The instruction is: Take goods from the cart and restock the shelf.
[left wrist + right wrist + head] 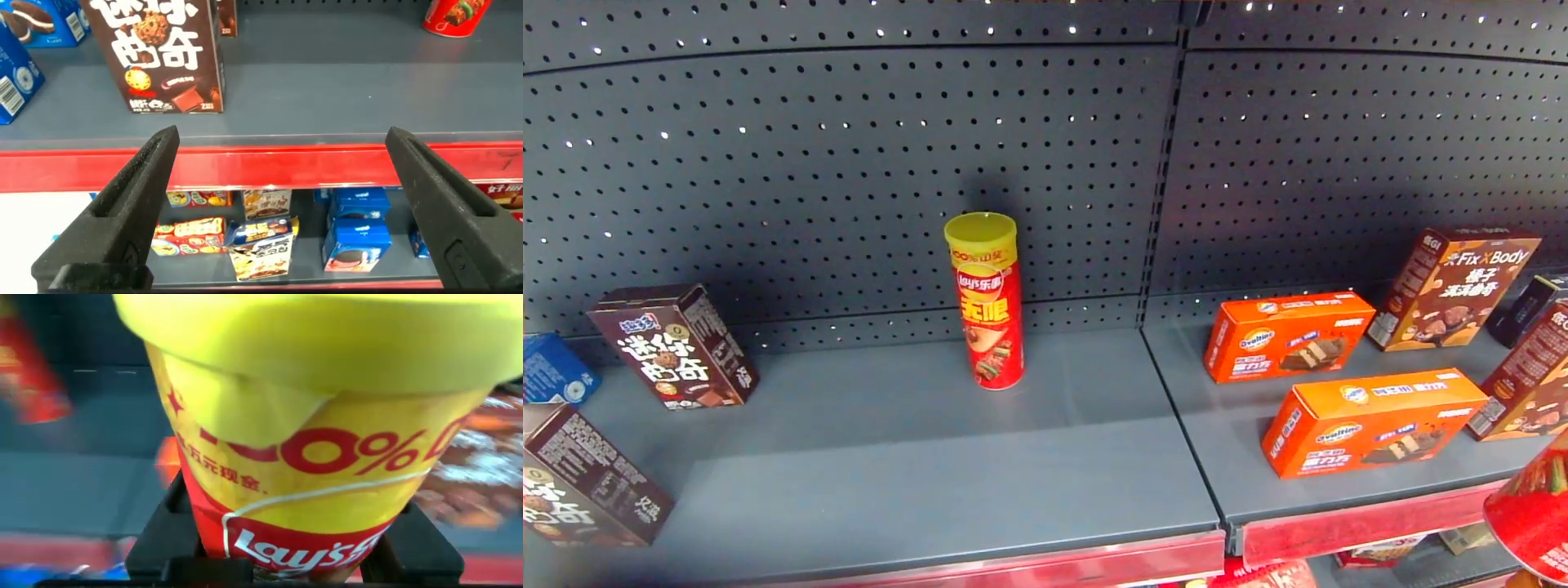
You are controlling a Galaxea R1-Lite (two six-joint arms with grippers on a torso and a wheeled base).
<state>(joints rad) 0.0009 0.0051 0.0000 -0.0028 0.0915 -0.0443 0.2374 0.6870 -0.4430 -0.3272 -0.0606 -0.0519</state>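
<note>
Chip can (310, 457) clamped in right pincer (294, 555), near right; left pincer (278, 212) released, spread wide before red front edge of shelf (327, 90).

I make out print on several goods. The standing can (987, 302) carries a round logo and yellow characters. The rear orange box (1286, 335) and front orange box (1372, 420) have oval logos. The dark box (674, 347) bears white characters. In the right wrist view, the near can (310, 457) shows red percent figures and a logo.

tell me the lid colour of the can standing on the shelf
Yellow: the lid tops a red can; clearest in the head view.
</note>
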